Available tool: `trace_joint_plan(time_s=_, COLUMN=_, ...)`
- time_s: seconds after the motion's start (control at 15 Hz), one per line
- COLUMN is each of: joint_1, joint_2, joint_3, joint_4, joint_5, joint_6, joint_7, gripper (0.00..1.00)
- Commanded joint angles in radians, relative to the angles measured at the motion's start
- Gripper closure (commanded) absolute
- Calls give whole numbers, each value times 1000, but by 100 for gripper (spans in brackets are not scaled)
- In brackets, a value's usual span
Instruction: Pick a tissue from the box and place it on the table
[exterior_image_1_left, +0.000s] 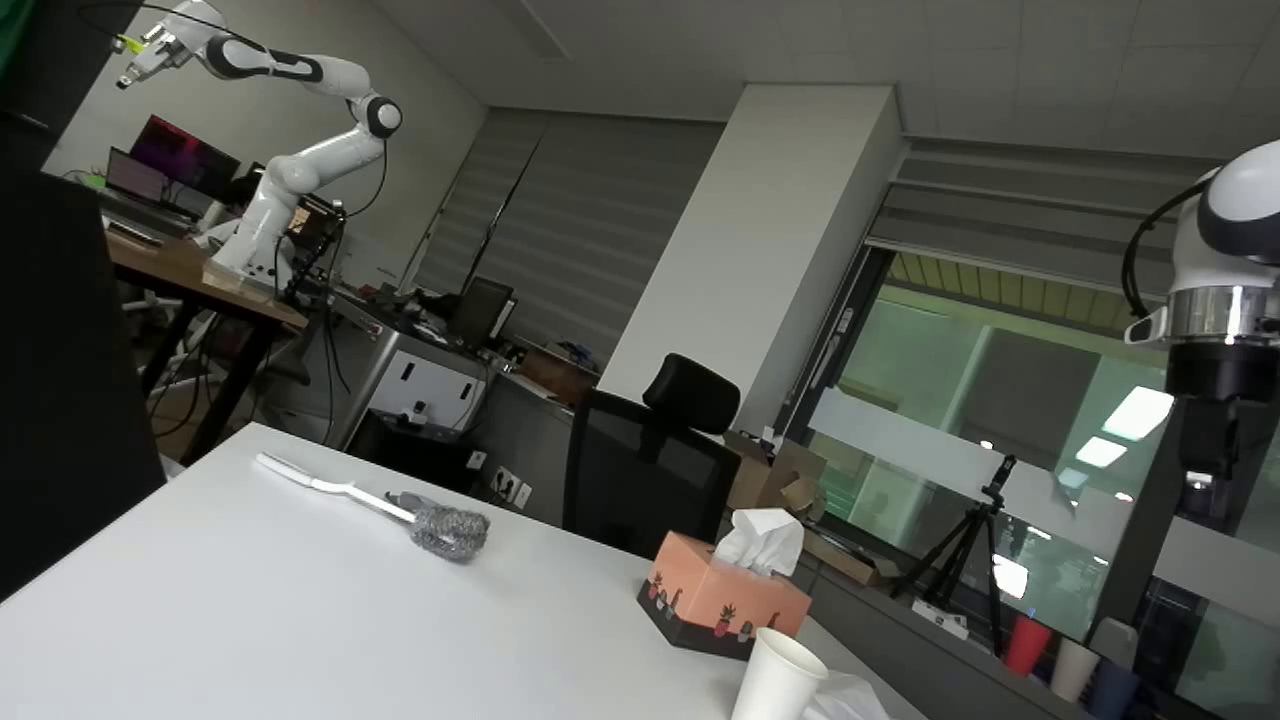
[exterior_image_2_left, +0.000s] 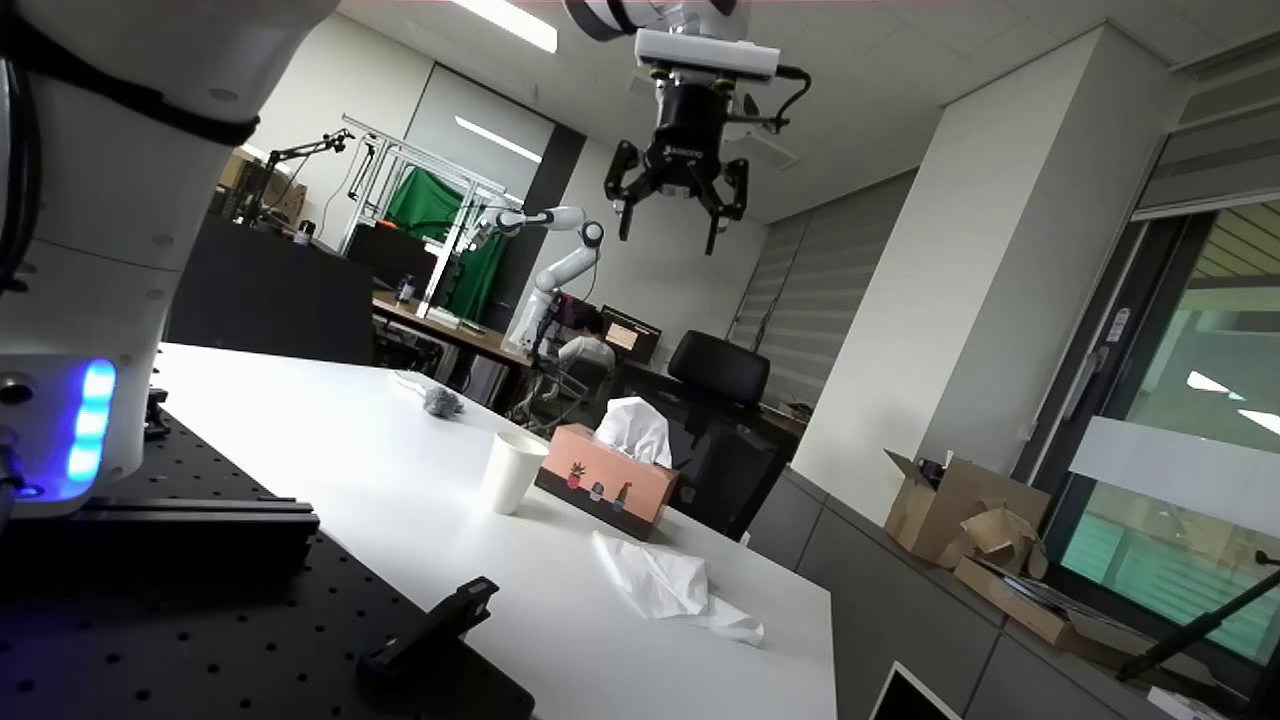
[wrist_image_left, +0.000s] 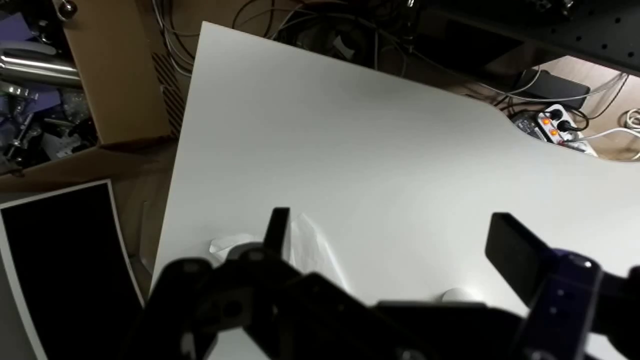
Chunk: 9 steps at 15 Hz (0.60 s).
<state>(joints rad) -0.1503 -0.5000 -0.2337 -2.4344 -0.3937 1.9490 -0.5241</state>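
Observation:
The orange and black tissue box (exterior_image_1_left: 730, 605) stands on the white table (exterior_image_1_left: 400, 630); it also shows in an exterior view (exterior_image_2_left: 606, 482). A white tissue (exterior_image_2_left: 636, 432) sticks up from its top slot. A loose crumpled tissue (exterior_image_2_left: 665, 585) lies on the table beside the box; part of it shows in the wrist view (wrist_image_left: 312, 250), behind a finger. My gripper (exterior_image_2_left: 668, 230) is high above the table, fingers pointing down. Its fingers are spread wide with nothing between them in the wrist view (wrist_image_left: 390, 218). The box is out of the wrist view.
A white paper cup (exterior_image_2_left: 513, 475) stands close to the box; its edge shows in the wrist view (wrist_image_left: 456, 295). A white-handled brush with a grey head (exterior_image_1_left: 450, 530) lies farther along the table. A black perforated base plate (exterior_image_2_left: 250, 600) borders the table. An office chair (exterior_image_1_left: 650, 470) stands behind it.

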Motion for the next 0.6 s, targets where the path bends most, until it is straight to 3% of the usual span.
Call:
trace_joint_plan(time_s=0.0, joint_1=12, joint_2=24, joint_3=-15, joint_4=10, joint_5=0, joint_6=21, joint_7=-20, gripper=0)
trace_joint_plan(time_s=0.53, joint_1=17, joint_2=321, joint_3=-28, joint_4=154, joint_5=17, joint_6=209, joint_7=-95, gripper=0)
